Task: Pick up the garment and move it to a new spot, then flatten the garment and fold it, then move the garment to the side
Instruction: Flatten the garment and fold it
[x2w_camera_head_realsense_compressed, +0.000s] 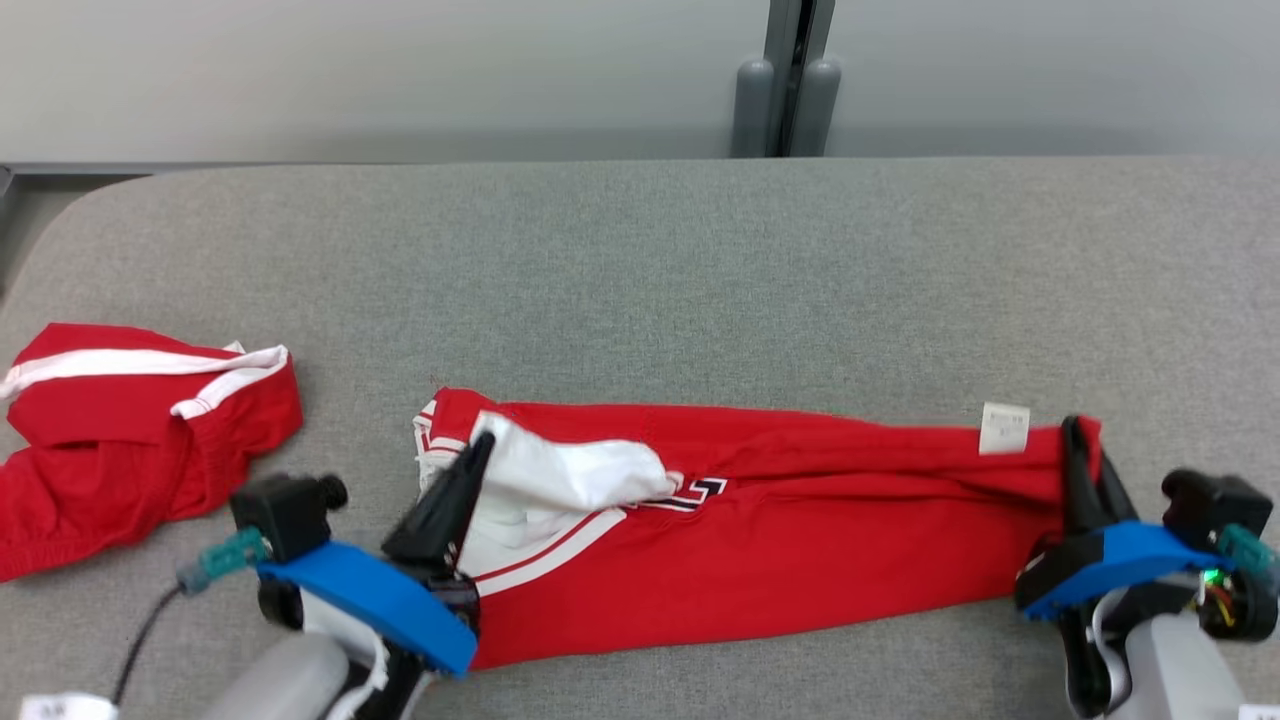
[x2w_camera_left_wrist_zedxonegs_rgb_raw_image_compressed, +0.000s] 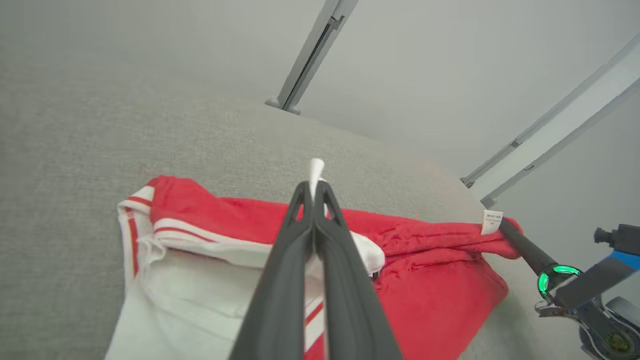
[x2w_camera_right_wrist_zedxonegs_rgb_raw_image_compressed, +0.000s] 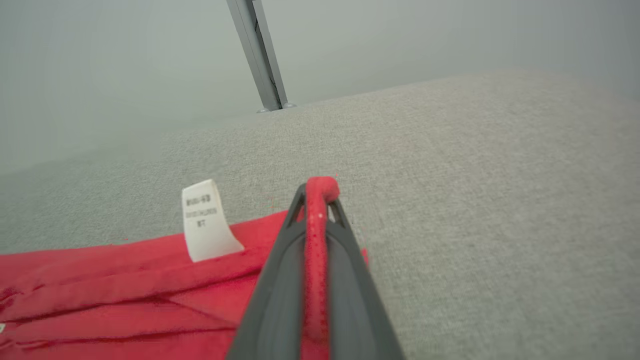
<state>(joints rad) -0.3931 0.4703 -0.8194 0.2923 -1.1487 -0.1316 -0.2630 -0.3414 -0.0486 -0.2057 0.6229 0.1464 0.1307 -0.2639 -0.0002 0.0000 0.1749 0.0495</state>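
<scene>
The grey bench (x2w_camera_head_realsense_compressed: 640, 260) carries everything. The garment (x2w_camera_head_realsense_compressed: 780, 520), red with white panels and striped trim, lies across its near part. Its long axis runs left to right, and it is drawn out between the two arms so that each end sits at an end effector. Neither arm is nearer; each has its own end. It is roughly flat but not smooth: long creases run along the upper edge. A white layer is bunched and turned over at the left end, beside some dark lettering (x2w_camera_head_realsense_compressed: 700, 492). A second red piece (x2w_camera_head_realsense_compressed: 130, 430) lies crumpled well apart, at the bench's left edge. The left end effector (x2w_camera_head_realsense_compressed: 478, 445) is closed, pinching a peak of the white cloth. The right end effector (x2w_camera_head_realsense_compressed: 1072, 430) is closed too, with a rolled red edge clamped at the far right corner. A small white label (x2w_camera_head_realsense_compressed: 1004, 428) stands up just beside that grip. I judge the coming move needs both end effectors opening together, letting go of the cloth.
</scene>
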